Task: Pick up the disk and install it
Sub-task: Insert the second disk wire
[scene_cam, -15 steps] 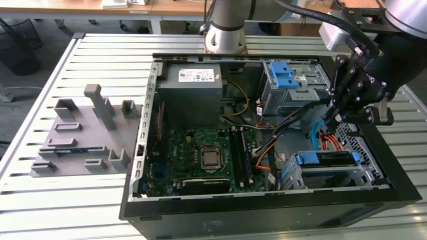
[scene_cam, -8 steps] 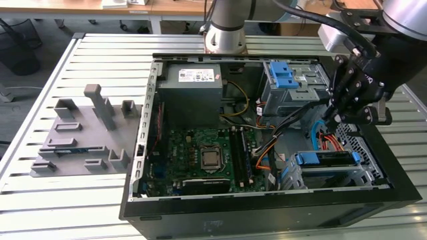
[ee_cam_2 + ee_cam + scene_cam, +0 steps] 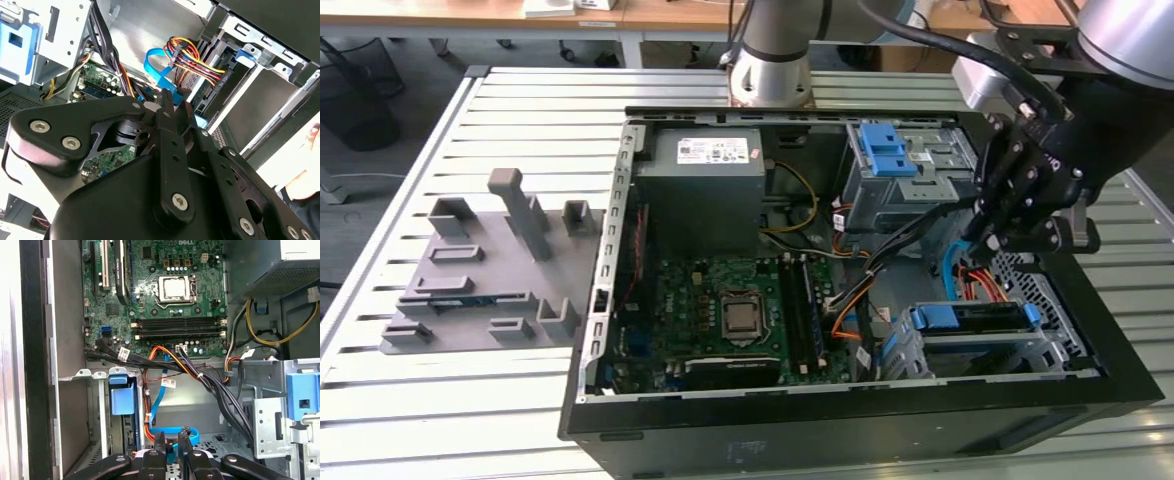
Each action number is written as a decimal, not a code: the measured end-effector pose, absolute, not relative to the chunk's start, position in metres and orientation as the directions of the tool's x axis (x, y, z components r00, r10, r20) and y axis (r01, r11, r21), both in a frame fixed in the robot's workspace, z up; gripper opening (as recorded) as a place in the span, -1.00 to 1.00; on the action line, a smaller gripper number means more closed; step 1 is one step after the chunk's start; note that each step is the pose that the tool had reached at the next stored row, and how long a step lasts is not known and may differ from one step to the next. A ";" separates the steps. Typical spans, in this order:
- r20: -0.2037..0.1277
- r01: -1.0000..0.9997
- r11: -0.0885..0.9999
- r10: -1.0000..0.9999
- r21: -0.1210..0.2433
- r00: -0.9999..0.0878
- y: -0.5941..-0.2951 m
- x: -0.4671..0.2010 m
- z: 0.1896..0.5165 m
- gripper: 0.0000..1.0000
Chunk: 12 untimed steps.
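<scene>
Open computer case (image 3: pixel 854 420) on a slatted tabletop (image 3: pixel 454 420), with a robot gripper (image 3: pixel 991 238) inside it at the exterior view's right.

From left to right in the exterior view: grey fixture (image 3: pixel 480 285) near the tabletop's left edge, then the motherboard (image 3: pixel 734 310), then the disk (image 3: pixel 971 318) in its blue bracket. The disk sits in the cage (image 3: pixel 987 355) at the case's near right corner, its long axis running left to right. The gripper hangs just above and behind the disk, not touching it. Its fingers (image 3: pixel 160 440) are drawn almost together and hold nothing.

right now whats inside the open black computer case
Inside the black computer case: a green motherboard, a grey power supply box, grey metal drive cages with blue latches, and coloured cable bundles. The black gripper covers part of the cage area.
</scene>
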State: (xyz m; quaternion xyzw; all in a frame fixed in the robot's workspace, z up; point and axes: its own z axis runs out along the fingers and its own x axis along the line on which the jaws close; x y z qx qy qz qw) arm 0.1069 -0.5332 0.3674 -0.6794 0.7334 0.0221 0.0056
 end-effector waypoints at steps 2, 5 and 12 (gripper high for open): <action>-0.031 -0.997 0.073 -0.997 0.024 -0.074 -0.533 0.107 0.366 -0.51; -0.026 -0.997 0.073 -0.997 0.024 -0.073 -0.533 0.107 0.365 -0.51; -0.023 -0.997 0.073 -0.997 0.024 -0.073 -0.533 0.107 0.363 -0.68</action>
